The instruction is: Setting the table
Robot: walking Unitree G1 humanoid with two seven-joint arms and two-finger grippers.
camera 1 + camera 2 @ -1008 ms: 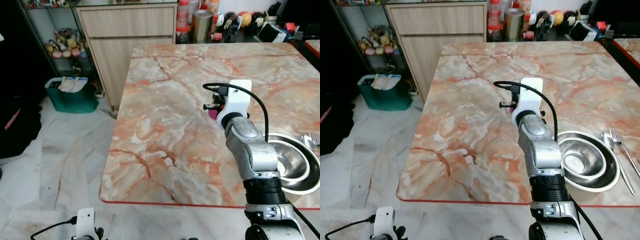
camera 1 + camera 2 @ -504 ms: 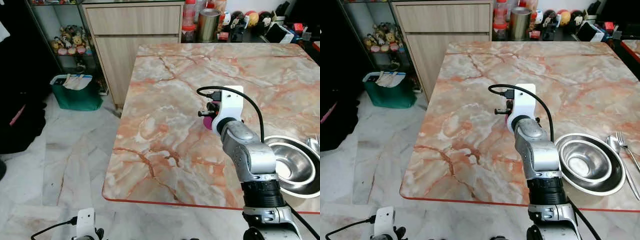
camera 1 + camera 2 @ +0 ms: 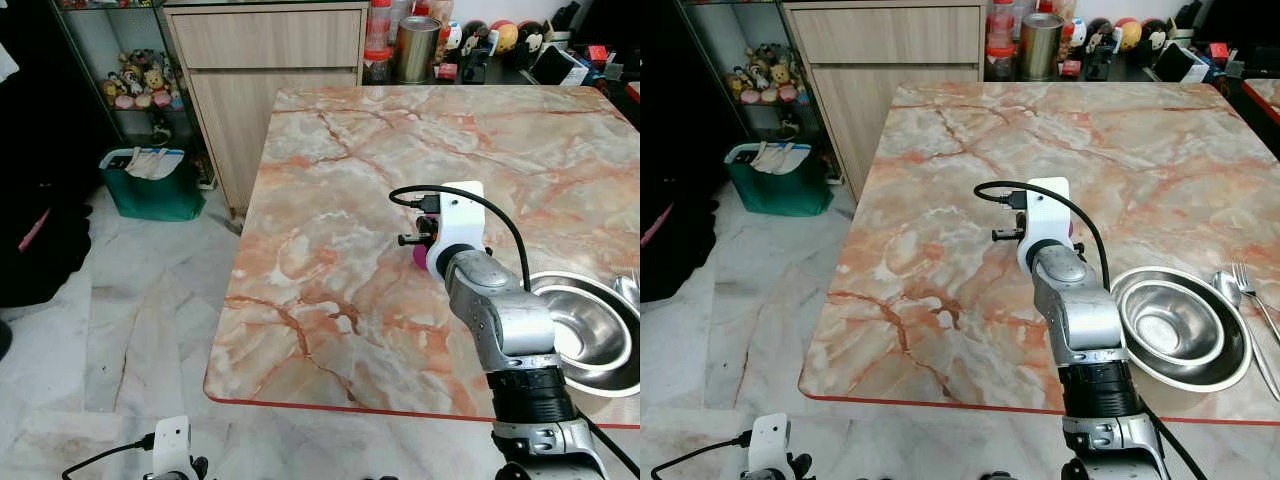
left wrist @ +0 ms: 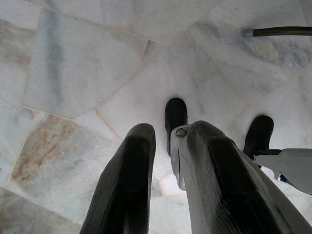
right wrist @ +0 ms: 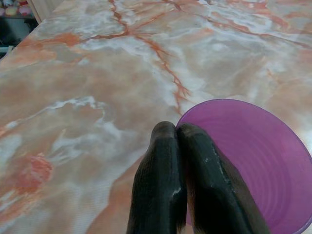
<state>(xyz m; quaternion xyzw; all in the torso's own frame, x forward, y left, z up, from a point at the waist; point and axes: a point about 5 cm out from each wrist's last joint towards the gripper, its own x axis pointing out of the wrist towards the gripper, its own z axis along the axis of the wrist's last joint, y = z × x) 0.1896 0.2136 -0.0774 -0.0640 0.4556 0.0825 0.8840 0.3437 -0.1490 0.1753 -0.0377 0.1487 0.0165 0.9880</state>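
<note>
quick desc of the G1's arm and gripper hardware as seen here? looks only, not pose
Right arm: brushed silver segments, a black ribbed band lower down, a white wrist block with a looping black cable. Right gripper: two long black fingers with rounded, scuffed tips. Left gripper: the same black fingers, finely textured, with a white wrist block and black cable.

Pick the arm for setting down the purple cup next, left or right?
Right. The right gripper is pinched on the rim of the purple cup, over the marble table beside the steel bowl. The left gripper hangs over the floor.
</note>
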